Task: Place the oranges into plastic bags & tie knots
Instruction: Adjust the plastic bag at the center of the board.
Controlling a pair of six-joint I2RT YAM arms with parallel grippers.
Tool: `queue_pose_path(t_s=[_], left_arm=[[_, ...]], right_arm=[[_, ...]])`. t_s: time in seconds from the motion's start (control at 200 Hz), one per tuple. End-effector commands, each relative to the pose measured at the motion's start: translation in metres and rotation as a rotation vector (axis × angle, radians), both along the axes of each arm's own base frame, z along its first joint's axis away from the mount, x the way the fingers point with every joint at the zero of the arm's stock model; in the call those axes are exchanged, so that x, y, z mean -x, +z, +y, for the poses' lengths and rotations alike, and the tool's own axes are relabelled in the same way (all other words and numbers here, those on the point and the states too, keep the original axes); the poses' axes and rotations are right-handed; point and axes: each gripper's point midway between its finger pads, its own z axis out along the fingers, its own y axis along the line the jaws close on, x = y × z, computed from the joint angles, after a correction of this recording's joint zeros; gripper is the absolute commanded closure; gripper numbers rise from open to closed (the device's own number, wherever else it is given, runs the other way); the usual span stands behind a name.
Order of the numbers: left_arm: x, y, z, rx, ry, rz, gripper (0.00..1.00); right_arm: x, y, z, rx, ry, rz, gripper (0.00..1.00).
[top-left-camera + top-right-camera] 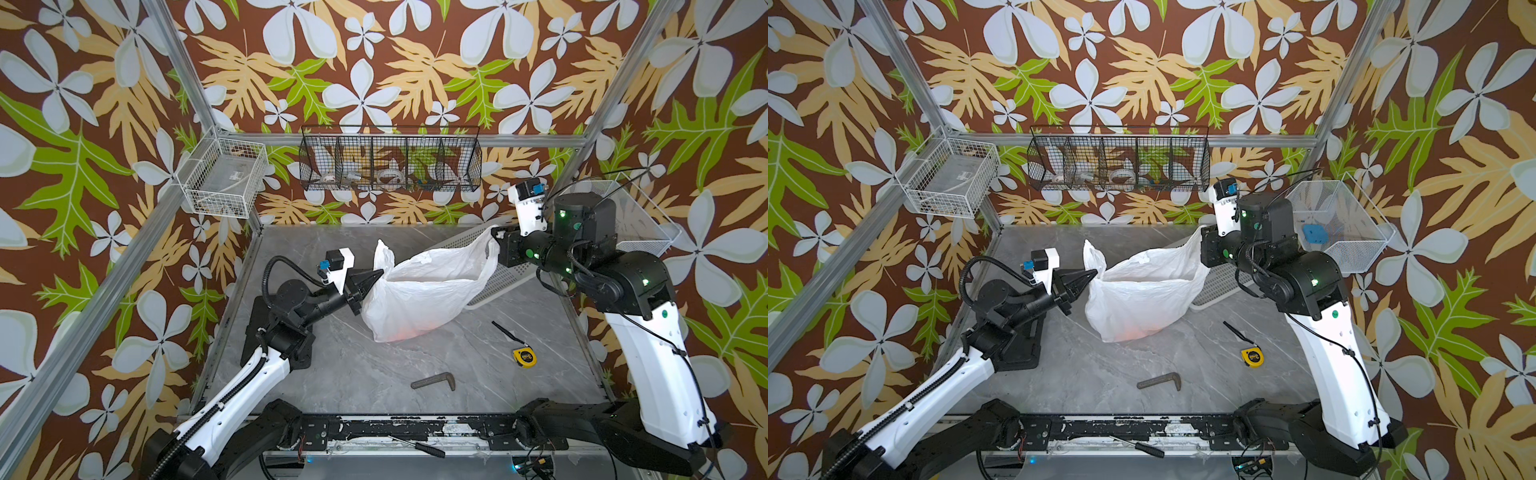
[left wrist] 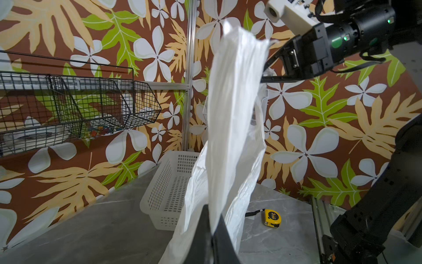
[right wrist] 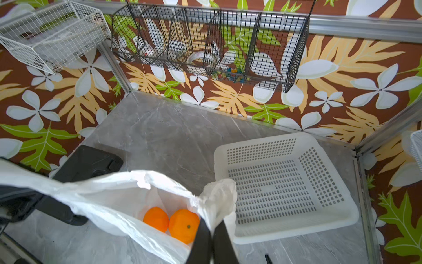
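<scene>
A crinkly white plastic bag (image 1: 415, 299) (image 1: 1142, 299) stands open mid-table, stretched between both arms. My left gripper (image 1: 380, 272) (image 2: 213, 212) is shut on the bag's left handle (image 2: 235, 102), which rises straight from the jaws. My right gripper (image 1: 494, 235) (image 3: 212, 222) is shut on the other handle (image 3: 219, 194) at the bag's far right. Two oranges (image 3: 156, 219) (image 3: 183, 225) lie side by side at the bottom of the bag. In a top view they show only as a faint orange glow (image 1: 409, 332) through the plastic. No knots are in view; the handles are held apart.
A white perforated basket (image 1: 507, 274) (image 3: 285, 182) sits behind the bag at the back right. A yellow tape measure (image 1: 523, 357) and a dark L-shaped piece (image 1: 434, 380) lie toward the front. A black wire rack (image 1: 390, 162) hangs on the back wall.
</scene>
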Motion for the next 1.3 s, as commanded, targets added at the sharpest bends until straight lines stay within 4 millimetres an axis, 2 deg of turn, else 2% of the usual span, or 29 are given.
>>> queue_pose_path(t_s=[0.0, 0.13, 0.185, 0.28, 0.34, 0.415, 0.49, 0.536, 0.636, 0.681, 0.776, 0.901, 0.966, 1.101, 1.141, 1.176, 1.291], left_arm=[[0.012, 0.029, -0.002, 0.062, -0.125, -0.055, 1.0], [0.015, 0.046, -0.004, 0.061, -0.173, -0.093, 1.0], [0.013, 0.051, -0.002, 0.058, -0.167, -0.091, 1.0], [0.005, 0.054, 0.003, 0.054, -0.144, -0.052, 1.0], [-0.004, 0.047, 0.009, 0.042, -0.109, -0.011, 1.0], [-0.017, 0.03, 0.017, 0.026, -0.068, 0.042, 1.0], [-0.028, 0.013, 0.023, 0.017, -0.043, 0.086, 1.0], [-0.032, 0.004, 0.025, 0.01, -0.033, 0.094, 1.0], [-0.044, -0.007, 0.035, 0.025, -0.017, 0.117, 1.0], [-0.049, -0.008, 0.042, 0.04, -0.001, 0.117, 1.0], [-0.06, -0.011, 0.054, 0.039, 0.039, 0.115, 1.0], [-0.069, -0.016, 0.059, 0.018, 0.063, 0.116, 1.0], [-0.072, -0.017, 0.059, 0.011, 0.067, 0.113, 1.0], [-0.077, -0.02, 0.063, 0.001, 0.078, 0.113, 1.0], [-0.079, -0.02, 0.064, 0.001, 0.079, 0.117, 1.0], [-0.079, -0.021, 0.064, 0.0, 0.077, 0.12, 1.0], [-0.081, -0.023, 0.064, -0.001, 0.077, 0.128, 1.0]], right_arm=[[0.014, -0.002, -0.015, 0.035, -0.045, 0.048, 1.0], [0.039, 0.02, -0.013, -0.091, -0.041, 0.053, 1.0], [0.048, 0.02, -0.008, -0.13, -0.011, 0.097, 1.0], [0.064, 0.007, 0.008, -0.166, 0.06, 0.206, 1.0], [0.07, -0.003, 0.021, -0.171, 0.101, 0.239, 1.0], [0.069, -0.02, 0.029, -0.151, 0.113, 0.286, 0.98], [0.059, -0.037, 0.041, -0.135, 0.132, 0.315, 0.95], [0.052, -0.043, 0.054, -0.133, 0.178, 0.312, 0.88], [0.032, -0.037, 0.07, -0.122, 0.241, 0.213, 0.51], [0.024, -0.03, 0.074, -0.111, 0.26, 0.138, 0.41], [0.013, -0.006, 0.071, -0.117, 0.259, -0.07, 0.3], [0.022, 0.026, 0.058, -0.135, 0.265, -0.339, 0.27], [0.028, 0.032, 0.05, -0.115, 0.256, -0.406, 0.27], [0.034, 0.029, 0.042, -0.051, 0.258, -0.52, 0.24], [0.032, 0.023, 0.041, -0.038, 0.247, -0.536, 0.25], [0.029, 0.017, 0.039, -0.019, 0.233, -0.552, 0.31], [0.018, -0.003, 0.038, 0.066, 0.214, -0.584, 0.25]])
